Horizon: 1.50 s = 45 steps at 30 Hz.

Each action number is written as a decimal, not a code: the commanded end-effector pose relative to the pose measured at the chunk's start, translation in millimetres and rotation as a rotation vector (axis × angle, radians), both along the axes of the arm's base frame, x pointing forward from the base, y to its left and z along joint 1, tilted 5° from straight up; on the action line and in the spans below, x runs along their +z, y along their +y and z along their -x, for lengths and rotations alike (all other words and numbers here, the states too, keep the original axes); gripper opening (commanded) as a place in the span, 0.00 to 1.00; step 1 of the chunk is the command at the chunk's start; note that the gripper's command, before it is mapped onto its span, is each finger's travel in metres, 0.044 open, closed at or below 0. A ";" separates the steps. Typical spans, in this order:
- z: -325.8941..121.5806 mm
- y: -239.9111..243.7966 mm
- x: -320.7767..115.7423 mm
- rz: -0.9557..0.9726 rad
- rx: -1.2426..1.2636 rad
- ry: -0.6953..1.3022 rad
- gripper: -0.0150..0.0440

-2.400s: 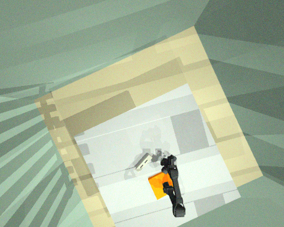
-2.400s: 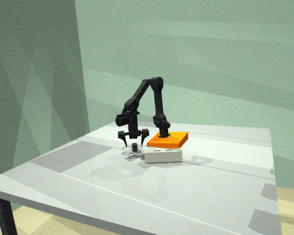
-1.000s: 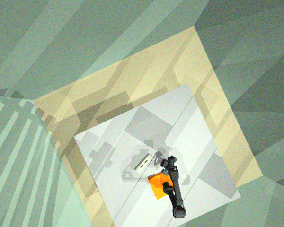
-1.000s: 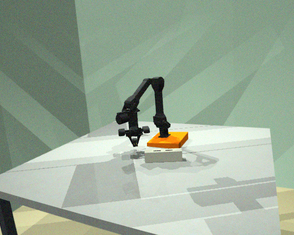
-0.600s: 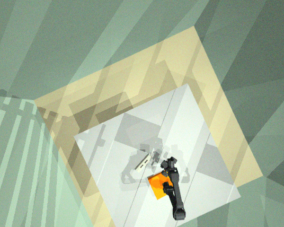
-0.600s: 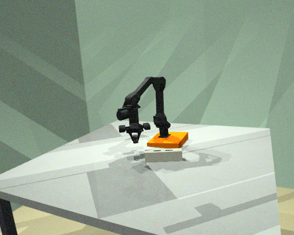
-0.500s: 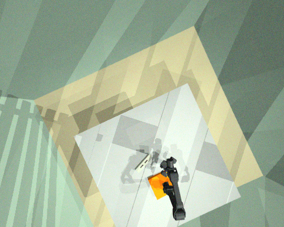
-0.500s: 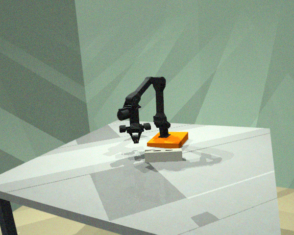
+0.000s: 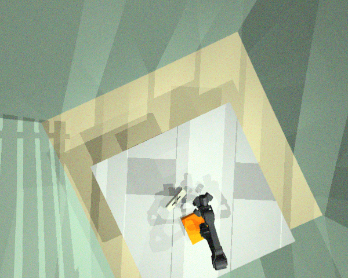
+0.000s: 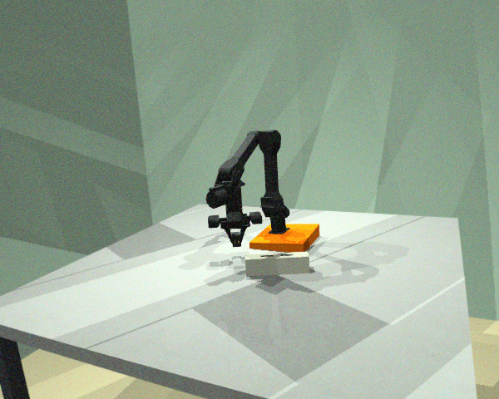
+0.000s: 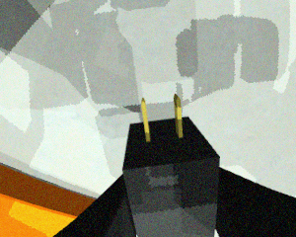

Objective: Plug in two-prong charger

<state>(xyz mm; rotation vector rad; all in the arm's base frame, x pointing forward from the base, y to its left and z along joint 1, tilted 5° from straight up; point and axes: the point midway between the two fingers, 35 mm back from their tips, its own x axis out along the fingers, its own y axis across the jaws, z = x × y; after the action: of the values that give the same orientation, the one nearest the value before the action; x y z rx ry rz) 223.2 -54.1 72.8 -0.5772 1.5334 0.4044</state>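
The black charger (image 10: pixel 235 237) (image 11: pixel 170 185) is between the fingers of my gripper (image 10: pixel 236 240) (image 11: pixel 165 172), which is shut on its sides. Its two brass prongs (image 11: pixel 179 118) stick out past the fingertips, side by side and bare. The exterior view shows the charger seemingly a little above the table, left of the power strip. The off-white power strip (image 9: pixel 170 205) (image 10: pixel 278 267) lies on the table with its dark outlet slots facing up. In the top view it is left of the gripper, whose fingertips are hidden there. The strip is not in the wrist view.
The orange base block (image 9: pixel 192 230) (image 10: pixel 284 237) (image 11: pixel 20 224) sits under the arm, close to the power strip. The pale table (image 9: pixel 207 143) (image 10: pixel 125 339) carries patchy shadows of the arm. The black arm (image 9: pixel 214 239) (image 10: pixel 270 171) arches above the block.
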 end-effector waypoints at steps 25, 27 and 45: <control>2.4 48.4 -21.0 -0.013 -0.057 -0.004 0.25; 3.0 51.7 -22.4 -0.013 -0.061 -0.004 0.25; 11.1 80.6 -34.9 -0.017 -0.096 -0.005 0.25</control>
<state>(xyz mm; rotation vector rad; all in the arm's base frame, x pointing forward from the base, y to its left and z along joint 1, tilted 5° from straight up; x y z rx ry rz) 214.4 21.4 40.9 -0.4996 1.5424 0.3468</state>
